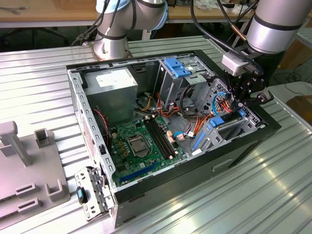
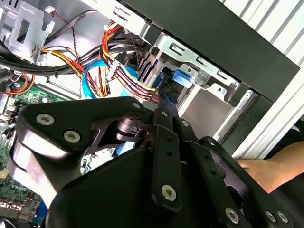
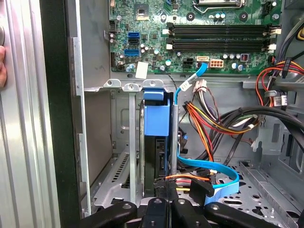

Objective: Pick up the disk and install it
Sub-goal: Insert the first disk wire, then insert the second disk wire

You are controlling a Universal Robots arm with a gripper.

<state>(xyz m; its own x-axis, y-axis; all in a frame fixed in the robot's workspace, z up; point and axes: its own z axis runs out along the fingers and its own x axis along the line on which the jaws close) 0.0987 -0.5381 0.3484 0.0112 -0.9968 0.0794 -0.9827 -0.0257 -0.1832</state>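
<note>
You are looking at an open computer case (image 1: 246,146) lying on its side on the ribbed metal bench (image 1: 44,92), with the green motherboard (image 1: 141,141) facing up inside it. Your arm is reaching down over the corner of the case at the exterior view's right, and the gripper (image 1: 242,100) is sitting just above the metal drive cage (image 1: 239,127) there. The disk (image 3: 156,142) is standing on edge in that cage, its bright blue caddy (image 3: 156,114) facing the motherboard in the first wrist view, and it is sitting between the cage's metal dividers. The gripper's black fingers (image 3: 156,209) are closed together beside the disk's near edge. A pale blue flat cable (image 3: 209,167) and a bundle of orange, yellow and red wires (image 3: 213,121) are running just beside the disk. A person's hand (image 2: 275,164) is at the edge of the metal bench, clear of the case, in the second wrist view.
</note>
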